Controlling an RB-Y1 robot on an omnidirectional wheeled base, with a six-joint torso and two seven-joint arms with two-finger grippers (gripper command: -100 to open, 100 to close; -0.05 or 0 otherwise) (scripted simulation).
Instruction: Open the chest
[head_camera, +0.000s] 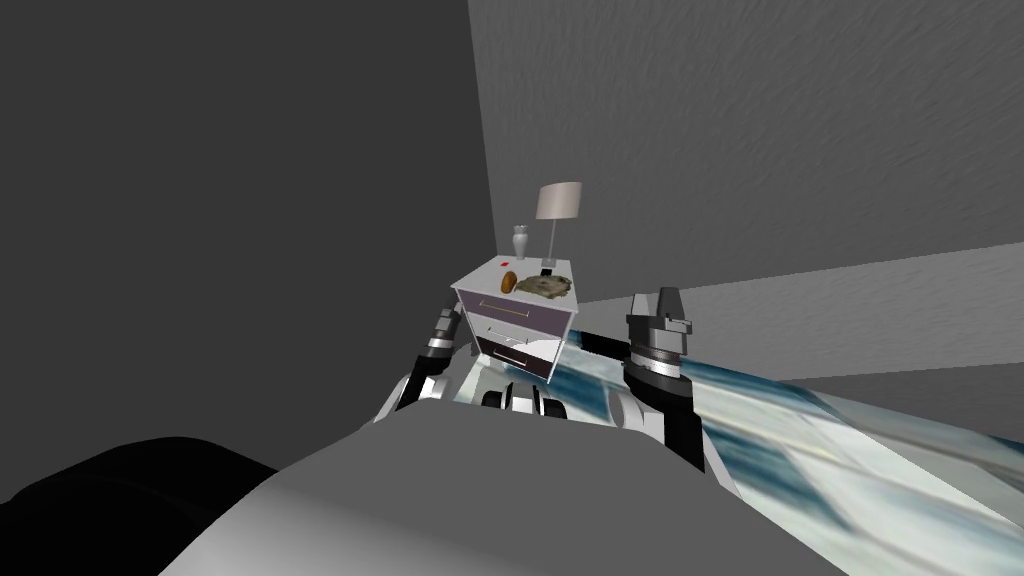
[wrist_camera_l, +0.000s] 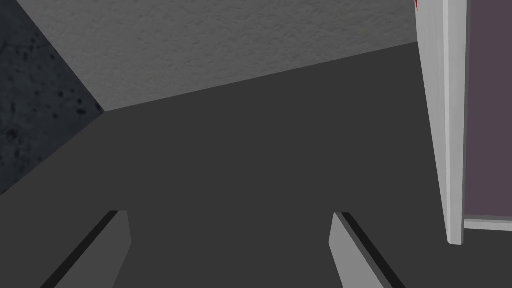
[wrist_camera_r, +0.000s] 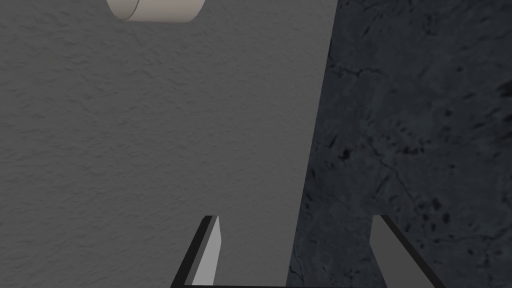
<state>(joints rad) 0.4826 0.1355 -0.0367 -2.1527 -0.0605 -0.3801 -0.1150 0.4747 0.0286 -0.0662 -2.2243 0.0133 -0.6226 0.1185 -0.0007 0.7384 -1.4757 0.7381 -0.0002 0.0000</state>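
Observation:
The chest (head_camera: 462, 287) is a small white-framed unit with dark purple drawer fronts and thin bar handles (head_camera: 505, 312), standing in the room's corner. My left gripper (head_camera: 447, 318) is beside its left side. Its fingers (wrist_camera_l: 229, 215) stand open and empty, with the chest's white edge (wrist_camera_l: 442, 125) and purple front (wrist_camera_l: 490, 110) close by one finger. My right gripper (head_camera: 665, 298) is raised to the right of the chest, apart from it. It is open (wrist_camera_r: 296, 217) and points at the wall below the lamp shade (wrist_camera_r: 155, 9).
On the chest's top stand a lamp (head_camera: 557, 205), a pale vase (head_camera: 520, 240), a brown oval object (head_camera: 509, 282) and a mottled flat item (head_camera: 548, 287). A blue and white patterned floor spreads to the right. Grey walls meet behind the chest.

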